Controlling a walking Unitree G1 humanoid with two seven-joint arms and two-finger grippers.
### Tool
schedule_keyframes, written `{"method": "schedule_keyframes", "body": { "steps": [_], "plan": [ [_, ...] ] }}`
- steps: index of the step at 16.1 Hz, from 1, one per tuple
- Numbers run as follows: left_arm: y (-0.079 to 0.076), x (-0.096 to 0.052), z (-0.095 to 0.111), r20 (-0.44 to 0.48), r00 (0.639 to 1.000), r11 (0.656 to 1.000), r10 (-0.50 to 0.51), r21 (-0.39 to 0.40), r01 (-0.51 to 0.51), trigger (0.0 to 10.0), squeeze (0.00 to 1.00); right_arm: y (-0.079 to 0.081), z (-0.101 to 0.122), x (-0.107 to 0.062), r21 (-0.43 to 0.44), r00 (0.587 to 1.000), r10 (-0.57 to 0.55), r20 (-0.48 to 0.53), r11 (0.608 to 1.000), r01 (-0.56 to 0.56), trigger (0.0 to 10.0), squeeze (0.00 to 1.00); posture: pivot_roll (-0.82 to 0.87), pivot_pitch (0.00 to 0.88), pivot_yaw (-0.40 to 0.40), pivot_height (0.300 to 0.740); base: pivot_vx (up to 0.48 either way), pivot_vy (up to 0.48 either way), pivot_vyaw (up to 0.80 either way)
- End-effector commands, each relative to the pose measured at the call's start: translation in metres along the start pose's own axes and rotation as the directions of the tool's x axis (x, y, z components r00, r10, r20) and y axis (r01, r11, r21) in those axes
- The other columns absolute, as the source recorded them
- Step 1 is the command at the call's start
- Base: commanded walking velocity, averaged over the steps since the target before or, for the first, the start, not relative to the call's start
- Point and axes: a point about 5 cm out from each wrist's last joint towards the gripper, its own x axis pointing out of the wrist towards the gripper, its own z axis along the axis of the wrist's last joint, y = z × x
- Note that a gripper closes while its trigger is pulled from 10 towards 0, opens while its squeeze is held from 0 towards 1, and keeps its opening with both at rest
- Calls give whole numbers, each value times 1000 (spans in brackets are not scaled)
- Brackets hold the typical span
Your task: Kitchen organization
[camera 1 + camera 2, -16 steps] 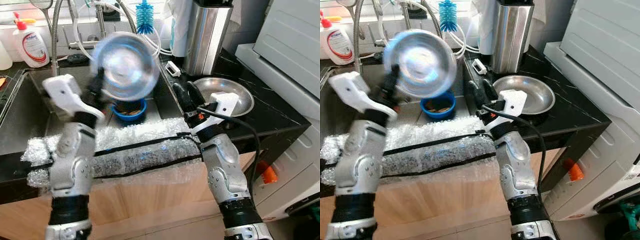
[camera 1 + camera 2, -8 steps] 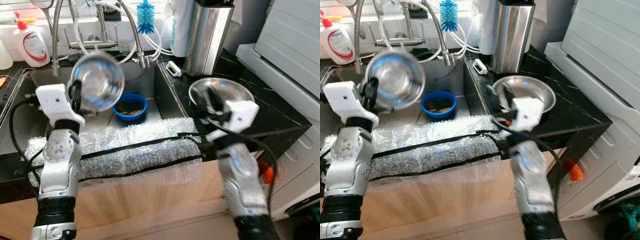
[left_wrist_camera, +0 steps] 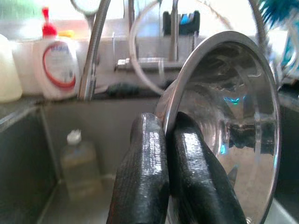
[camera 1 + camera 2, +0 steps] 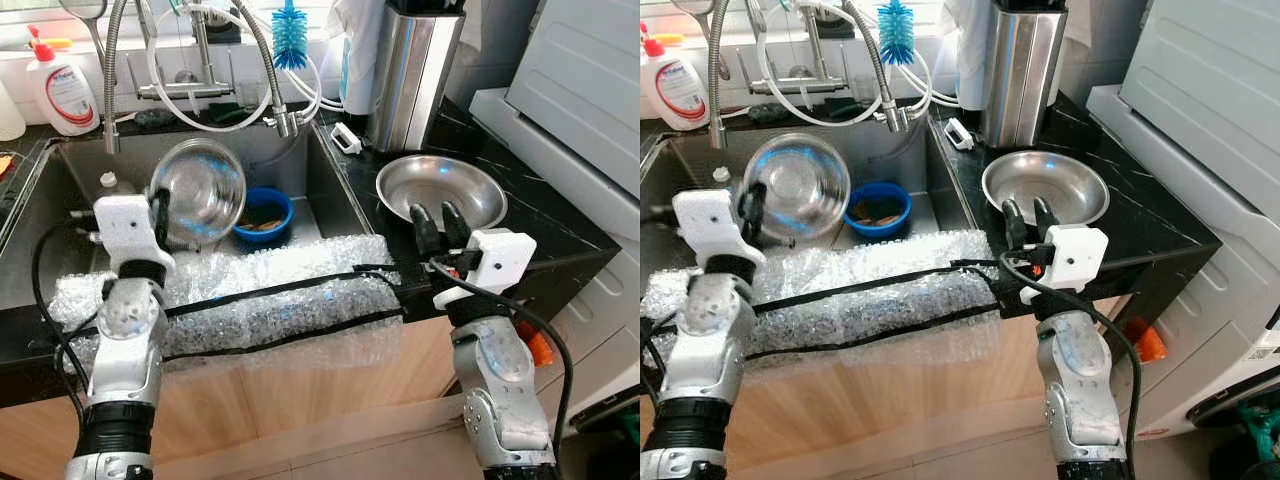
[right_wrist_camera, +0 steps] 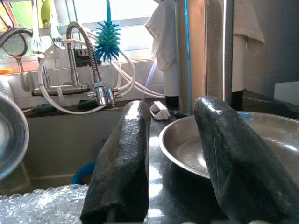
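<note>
Left gripper pinches the rim of a steel mixing bowl, holding it tilted on edge above the sink, its hollow facing the camera. Just right of the bowl, a blue bowl with brown scraps sits on the sink floor. A strip of bubble wrap bound with black tape covers the front edge of the counter. At the back left corner stands a white detergent bottle with a red cap; its label is too blurred to read. A blue bottle brush hangs by the coiled tap hose.

From the right eye, the right gripper hovers with fingers spread at the near rim of a shallow steel dish resting on the black counter right of the sink, before a tall steel canister.

At the left wrist, both black fingers press together on the mixing bowl's rim; a small clear bottle stands in the sink corner.

At the right wrist, the two fingers stand apart, with the dish's rim between them and touching neither.
</note>
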Motion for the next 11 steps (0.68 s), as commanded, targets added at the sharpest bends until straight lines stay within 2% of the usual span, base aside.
{"method": "schedule_keyframes", "body": {
  "steps": [1,5,7,11],
  "plan": [
    [-5,6,5,24,1000,1000,-7,16,6,10000,0,2,5,2,-4,1000,2,14,1000,-2,10000,0,27,0,-13,740,0,0,0],
    [-11,10,-8,-51,998,999,-29,36,31,10000,0,5,7,5,-3,1000,4,16,1000,-4,10000,0,20,0,-10,740,0,0,0],
    [-14,9,-21,-134,989,996,-61,54,68,10000,0,5,6,6,-3,1000,9,8,1000,-9,10000,0,23,0,-9,740,0,0,0],
    [-16,5,-31,-194,978,995,-73,59,86,10000,0,9,5,8,3,1000,22,1,1000,-22,10000,0,25,0,-10,740,0,0,0]
  ]
}}
